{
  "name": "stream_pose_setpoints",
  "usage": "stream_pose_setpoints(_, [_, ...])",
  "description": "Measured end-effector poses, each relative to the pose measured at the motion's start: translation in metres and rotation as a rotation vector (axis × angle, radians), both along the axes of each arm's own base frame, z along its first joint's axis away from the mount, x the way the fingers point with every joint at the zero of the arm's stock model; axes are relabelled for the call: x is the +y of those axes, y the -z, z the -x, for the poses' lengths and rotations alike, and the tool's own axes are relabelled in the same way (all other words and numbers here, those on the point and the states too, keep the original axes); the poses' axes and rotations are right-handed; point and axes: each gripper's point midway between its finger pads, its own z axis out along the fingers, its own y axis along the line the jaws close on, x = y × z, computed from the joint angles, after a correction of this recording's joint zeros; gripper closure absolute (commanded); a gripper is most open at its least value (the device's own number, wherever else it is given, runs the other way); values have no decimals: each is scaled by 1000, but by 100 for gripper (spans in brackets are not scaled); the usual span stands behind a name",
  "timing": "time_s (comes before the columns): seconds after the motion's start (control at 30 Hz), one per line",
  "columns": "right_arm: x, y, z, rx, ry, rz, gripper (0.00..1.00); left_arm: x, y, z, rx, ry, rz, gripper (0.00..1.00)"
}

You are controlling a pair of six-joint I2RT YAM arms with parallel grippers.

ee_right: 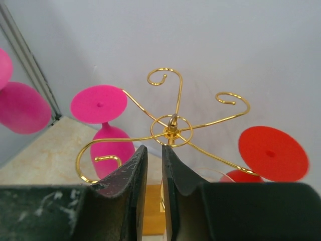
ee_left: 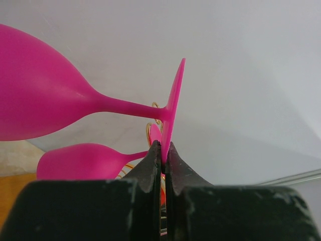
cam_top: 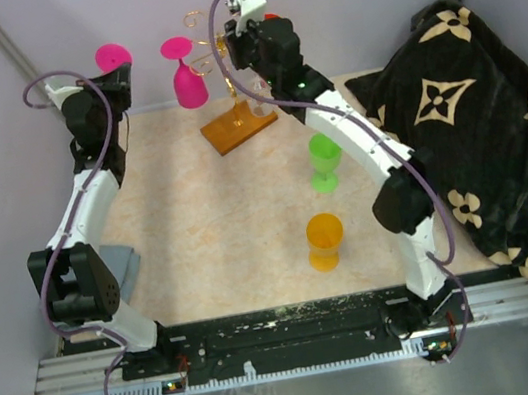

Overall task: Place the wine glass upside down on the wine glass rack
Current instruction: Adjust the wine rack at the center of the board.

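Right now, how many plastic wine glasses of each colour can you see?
Pink wine glasses: 2, the held pink glass in the left gripper, the hung pink glass on the gold wire rack.
Red wine glass: 1, on the rack.
Green wine glass: 1.
Orange wine glass: 1.
Clear wine glass: 1, on the rack.
Total: 6.

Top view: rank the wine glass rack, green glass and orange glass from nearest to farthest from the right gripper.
From the right gripper:
1. wine glass rack: right by it, on the far side.
2. green glass: middle of the view, right of centre.
3. orange glass: closest to the near edge.
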Motion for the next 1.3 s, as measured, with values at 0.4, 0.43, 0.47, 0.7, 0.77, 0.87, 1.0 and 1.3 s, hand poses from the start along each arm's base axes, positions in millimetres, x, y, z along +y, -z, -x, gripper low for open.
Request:
stream_pose_setpoints(0.4, [-61, -73, 89, -65, 9, -93, 78, 2, 5, 3, 13, -3, -23, 97])
stream_pose_setpoints(0.43, [-64, -71, 90, -60, 13, -93, 78, 2, 5, 3, 16, -1, -24, 97])
stream_pose_setpoints(0.47, [-68, -68, 90, -52, 19, -93, 78, 1, 6, 3, 19, 3, -26, 97])
stream_pose_setpoints(0.7, [-84, -29, 78, 49, 51, -92, 78, -4, -1, 4, 23, 34, -38, 96])
stream_pose_setpoints(0.77, [-85, -19, 77, 79, 49, -86, 78, -5, -5, 5, 16, 35, -42, 96])
stream_pose_setpoints(0.87, [-83, -14, 79, 100, 27, -85, 78, -4, -6, 5, 13, 34, -51, 96])
stream_pose_setpoints(1.0, [-75, -10, 85, 137, -37, -99, 78, -5, -4, 5, 19, 36, -58, 96])
stream_pose_setpoints(1.3, [-42, -41, 91, 239, -292, -249, 78, -4, -2, 4, 26, 36, -60, 96])
